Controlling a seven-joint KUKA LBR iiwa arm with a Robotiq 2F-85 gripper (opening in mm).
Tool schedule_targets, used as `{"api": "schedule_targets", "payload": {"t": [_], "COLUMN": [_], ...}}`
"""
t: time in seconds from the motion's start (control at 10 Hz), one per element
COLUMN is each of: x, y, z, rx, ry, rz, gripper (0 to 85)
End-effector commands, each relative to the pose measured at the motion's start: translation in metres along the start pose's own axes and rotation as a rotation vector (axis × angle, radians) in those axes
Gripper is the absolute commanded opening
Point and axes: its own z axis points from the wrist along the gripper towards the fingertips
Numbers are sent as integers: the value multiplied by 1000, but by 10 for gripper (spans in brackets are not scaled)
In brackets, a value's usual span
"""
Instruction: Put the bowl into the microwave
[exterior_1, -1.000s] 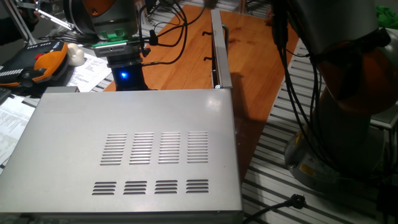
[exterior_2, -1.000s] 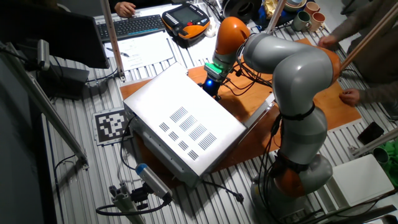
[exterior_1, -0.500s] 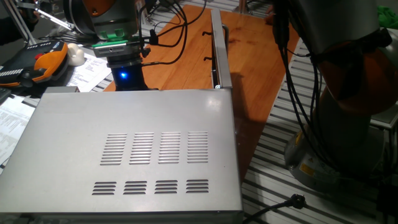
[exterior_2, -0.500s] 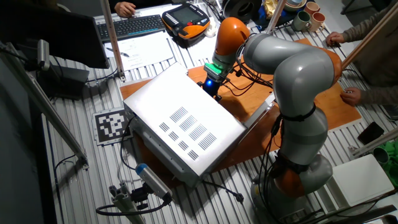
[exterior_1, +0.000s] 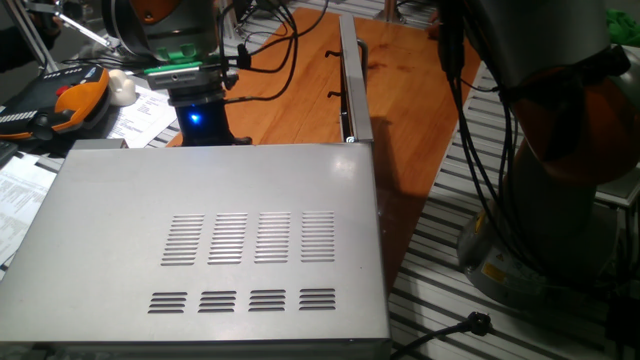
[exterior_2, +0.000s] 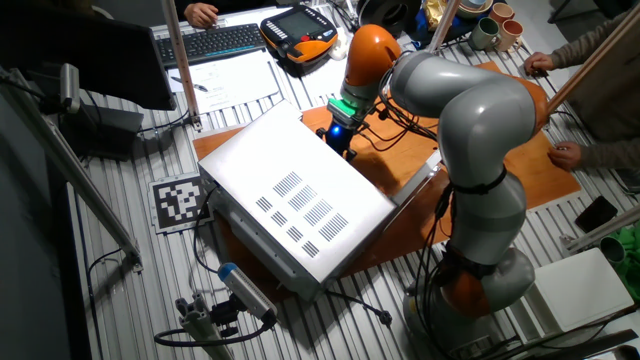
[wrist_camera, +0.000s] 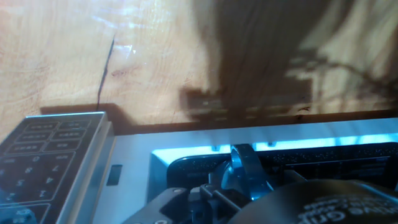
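The microwave (exterior_1: 215, 235) is a silver box with vent slots on top, also seen in the other fixed view (exterior_2: 290, 200). Its door (exterior_1: 350, 80) stands open, edge-on over the wooden table. My gripper (exterior_1: 208, 132) hangs at the microwave's front, a blue light glowing on the hand, and the box hides its fingertips. In the hand view the gripper (wrist_camera: 242, 180) sits over the blue-lit cavity opening, with the keypad (wrist_camera: 43, 155) at lower left. Whether the fingers are open or shut does not show. The bowl is hidden in every view.
An orange teach pendant (exterior_1: 70, 100), a white lump (exterior_1: 122, 88) and papers lie left of the hand. Cables trail over the wooden table (exterior_1: 300, 90). A keyboard (exterior_2: 215, 42), cups (exterior_2: 495, 25) and people's hands (exterior_2: 560, 155) border the table. The robot base (exterior_2: 480, 280) stands right of the microwave.
The hand with the blue light has shifted slightly at the microwave's front. The microwave and its door have not moved.
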Motion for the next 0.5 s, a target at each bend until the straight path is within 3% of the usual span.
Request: {"api": "schedule_targets", "payload": {"t": [0.0,0.4], "x": [-1,-13], "y": [1,6], "z": [-1,-9], "rx": [-1,1], "ry": [-15,-32], "rz": [-4,-24], "gripper": [510,510]}}
